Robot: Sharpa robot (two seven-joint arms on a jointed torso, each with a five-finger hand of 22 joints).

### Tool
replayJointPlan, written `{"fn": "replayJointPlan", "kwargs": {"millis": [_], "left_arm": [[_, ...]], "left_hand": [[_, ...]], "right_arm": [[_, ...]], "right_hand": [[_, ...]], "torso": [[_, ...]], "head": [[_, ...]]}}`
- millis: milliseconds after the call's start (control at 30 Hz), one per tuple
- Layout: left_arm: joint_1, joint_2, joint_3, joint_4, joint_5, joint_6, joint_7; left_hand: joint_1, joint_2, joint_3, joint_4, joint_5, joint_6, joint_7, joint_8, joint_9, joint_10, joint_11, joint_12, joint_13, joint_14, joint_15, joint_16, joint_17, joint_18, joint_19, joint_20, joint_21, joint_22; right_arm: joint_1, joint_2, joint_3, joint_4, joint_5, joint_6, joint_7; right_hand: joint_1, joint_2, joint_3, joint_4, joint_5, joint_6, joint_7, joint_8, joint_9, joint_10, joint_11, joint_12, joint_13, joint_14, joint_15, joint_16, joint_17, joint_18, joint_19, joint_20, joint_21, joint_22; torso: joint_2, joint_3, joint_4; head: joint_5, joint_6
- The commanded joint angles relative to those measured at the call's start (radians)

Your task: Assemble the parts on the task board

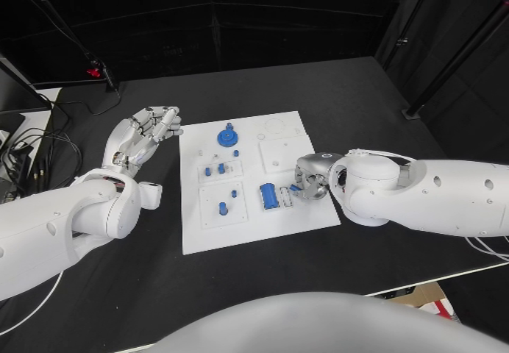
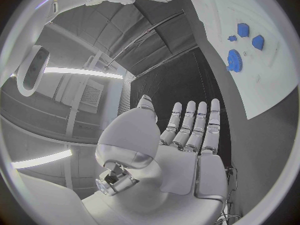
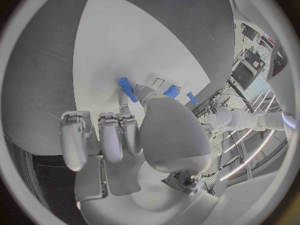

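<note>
Resting on the task board (image 1: 254,220), the right hand (image 1: 310,176) pinched a small blue peg (image 1: 287,197); the left hand (image 1: 143,136) hovered beside the board, fingers spread, holding nothing.

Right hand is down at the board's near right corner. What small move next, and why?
Probably close the right hand on the blue cylinder and lift it slightly. Its fingers sit right beside that part on the board, but no firm grip is visible. The left hand hangs open off the board, so it will not interfere.
</note>
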Motion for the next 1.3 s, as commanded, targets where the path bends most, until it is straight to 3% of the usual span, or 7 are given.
{"fn": "replayJointPlan", "kwargs": {"millis": [33, 500, 867, 1100, 1300], "left_arm": [[0.001, 0.000, 0.001, 0.002, 0.000, 0.008, 0.018], [0.001, 0.000, 0.001, 0.000, 0.000, 0.010, 0.016], [0.001, 0.002, 0.001, -0.003, 0.000, 0.009, 0.015], [0.001, 0.004, 0.001, -0.004, 0.000, 0.010, 0.014], [0.001, 0.005, 0.001, -0.004, 0.000, 0.011, 0.013]], "left_hand": [[0.008, 0.002, -0.004, -0.002, 0.002, -0.007, 0.144, 0.005, -0.001, -0.005, 0.000, 0.006, -0.001, -0.007, -0.003, 0.006, -0.001, -0.017, -0.002, 0.003, 0.001, -0.002], [0.008, 0.002, -0.004, -0.002, 0.002, -0.007, 0.144, 0.005, -0.001, -0.005, 0.000, 0.006, -0.001, -0.007, -0.003, 0.006, -0.001, -0.017, -0.002, 0.003, 0.001, -0.002], [0.008, 0.002, -0.004, -0.002, 0.002, -0.007, 0.144, 0.005, -0.001, -0.005, 0.000, 0.006, -0.001, -0.007, -0.003, 0.006, -0.001, -0.017, -0.002, 0.003, 0.001, -0.002], [0.009, 0.002, -0.005, -0.002, 0.003, -0.007, 0.144, 0.006, -0.002, -0.006, 0.000, 0.007, -0.002, -0.007, -0.003, 0.007, -0.003, -0.017, -0.003, 0.003, 0.001, -0.002], [0.009, 0.002, -0.005, -0.002, 0.003, -0.007, 0.144, 0.006, -0.002, -0.006, 0.000, 0.007, -0.002, -0.007, -0.003, 0.007, -0.003, -0.017, -0.003, 0.003, 0.001, -0.002]], "right_arm": [[-0.008, -0.008, -0.008, -0.008, 0.052, -0.024, -0.011], [-0.008, -0.066, -0.008, 0.032, 0.195, -0.211, 0.094], [-0.006, -0.122, -0.007, 0.054, 0.512, -0.351, 0.235], [-0.006, -0.135, -0.007, 0.052, 0.736, -0.387, 0.313], [-0.006, -0.136, -0.007, 0.042, 0.888, -0.358, 0.354]], "right_hand": [[-0.033, -0.010, 0.117, -0.099, 0.006, 0.038, -0.016, -0.012, -0.740, 0.104, -0.004, 0.003, 0.263, 0.106, -0.008, 0.002, 0.263, -0.007, 0.104, -0.002, 0.003, 0.263], [-0.085, -0.027, 0.121, -0.108, -0.007, 0.105, -0.007, -0.022, -0.740, 0.104, 0.002, 0.003, 0.263, 0.106, -0.001, 0.002, 0.263, -0.007, 0.104, 0.002, 0.003, 0.263], [-0.094, -0.030, 0.097, -0.121, 0.038, 0.145, 0.002, -0.036, -0.742, 0.104, 0.010, 0.003, 0.263, 0.106, 0.004, 0.002, 0.263, -0.007, 0.104, 0.007, 0.003, 0.263], [-0.098, -0.030, 0.087, -0.122, 0.049, 0.152, 0.003, -0.041, -0.742, 0.104, 0.011, 0.003, 0.263, 0.106, 0.006, 0.002, 0.263, -0.007, 0.104, 0.008, 0.003, 0.263], [-0.106, -0.029, 0.071, -0.118, 0.055, 0.157, 0.003, -0.047, -0.743, 0.104, 0.011, 0.003, 0.263, 0.106, 0.007, 0.002, 0.263, -0.007, 0.104, 0.009, 0.003, 0.263]], "torso": [[0.000, 0.0002, -0.0003], [0.000, -0.0002, 0.0002], [0.000, -0.0003, 0.0007], [0.001, -0.0008, 0.0001], [0.000, -0.0004, 0.0010]], "head": [[0.001, 0.000], [0.003, 0.000], [0.005, 0.000], [0.006, 0.000], [0.007, 0.000]]}}
